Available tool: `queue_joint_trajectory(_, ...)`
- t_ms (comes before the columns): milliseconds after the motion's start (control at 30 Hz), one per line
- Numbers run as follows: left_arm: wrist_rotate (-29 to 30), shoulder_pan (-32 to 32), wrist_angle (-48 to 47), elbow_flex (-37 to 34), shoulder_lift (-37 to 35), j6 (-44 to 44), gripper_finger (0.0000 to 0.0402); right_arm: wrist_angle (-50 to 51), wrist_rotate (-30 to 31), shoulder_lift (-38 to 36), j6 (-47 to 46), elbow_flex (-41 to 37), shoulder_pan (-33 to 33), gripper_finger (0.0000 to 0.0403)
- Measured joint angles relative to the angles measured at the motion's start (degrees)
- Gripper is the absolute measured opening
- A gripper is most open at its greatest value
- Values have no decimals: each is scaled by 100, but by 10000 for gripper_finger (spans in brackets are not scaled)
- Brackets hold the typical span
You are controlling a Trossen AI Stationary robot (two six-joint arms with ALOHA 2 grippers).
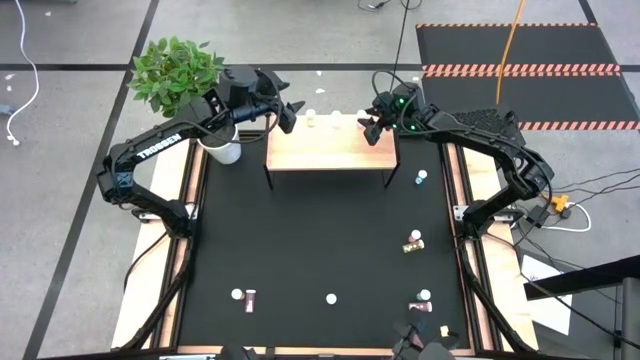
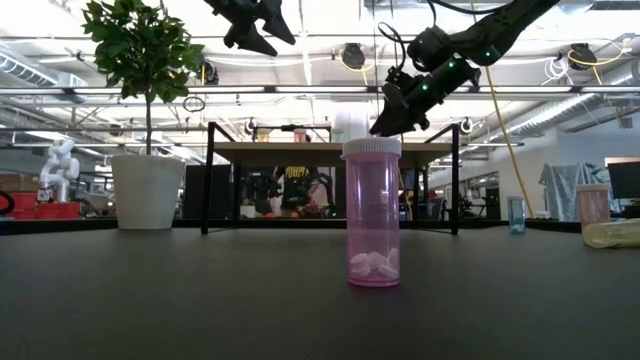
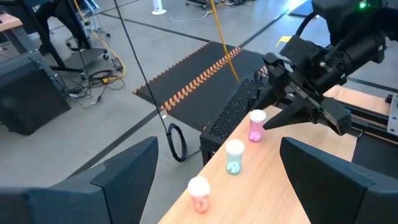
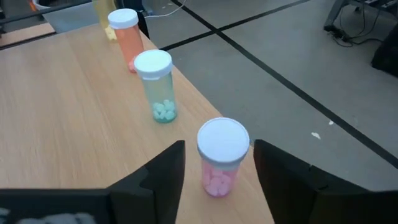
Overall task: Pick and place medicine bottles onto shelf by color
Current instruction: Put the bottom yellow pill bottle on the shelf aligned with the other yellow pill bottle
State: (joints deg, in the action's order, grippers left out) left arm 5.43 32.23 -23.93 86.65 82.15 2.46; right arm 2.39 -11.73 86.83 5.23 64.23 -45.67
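The right end effector (image 4: pixel 217 168) stood spread around the pink bottle (image 4: pixel 221 155) set on the shelf (image 4: pixel 68 112); releasing seemed underway, withdrawal next.

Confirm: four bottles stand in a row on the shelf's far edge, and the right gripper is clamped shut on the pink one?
Not quite. The right gripper is open around the pink bottle, fingers clear of it in the right wrist view. Four bottles do line the shelf's far edge.
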Motion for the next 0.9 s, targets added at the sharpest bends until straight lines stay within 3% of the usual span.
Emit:
queue_joint_trajectory(133, -44, 12, -220, 1, -63, -27, 335, 24, 123, -174, -59, -9, 14, 213)
queue_joint_trajectory(300, -81, 152, -1332, 352, -616, -309, 335, 377, 733, -775, 156, -9, 158, 230)
queue_joint_trajectory(533, -339, -31, -2682, 429, -1363, -914, 335, 863, 894, -1794, 445, -6, 747, 231)
queue_joint_trajectory(667, -253, -582, -3334, 16, -1697, -1930, 335, 1040, 1048, -2222, 429, 0, 1367, 231)
queue_joint_trajectory(900, 420, -2359, -3237, -1479, -2046, -4059, 335, 1368, 1175, -2367, 209, -20, 2801, 231)
